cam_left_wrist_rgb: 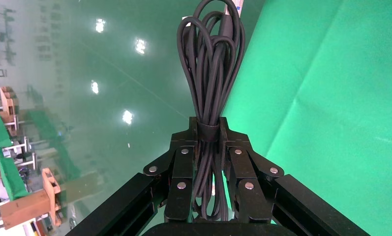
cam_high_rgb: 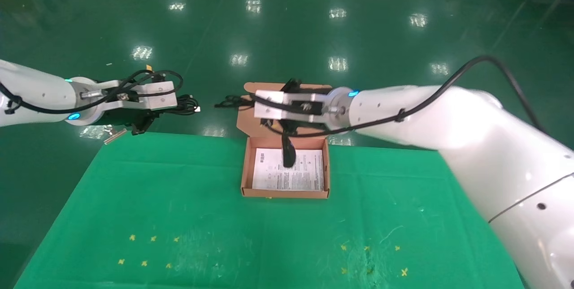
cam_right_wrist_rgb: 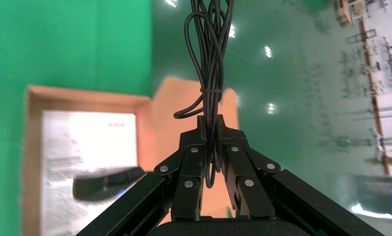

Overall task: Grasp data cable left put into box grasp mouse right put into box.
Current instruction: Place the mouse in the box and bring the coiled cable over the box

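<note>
My left gripper is shut on the data cable, a black looped bundle, and holds it in the air beyond the table's far left edge. The left wrist view shows the bundle clamped between the jaws of the left gripper. My right gripper is shut on the mouse's thin cord above the far end of the box. The black mouse dangles by its cord over the box's white sheet. In the right wrist view the mouse hangs below my right gripper.
The box's lid stands open at the far side. The green cloth covers the table and bears several small yellow marks near the front. A small pale strip lies past the far left edge.
</note>
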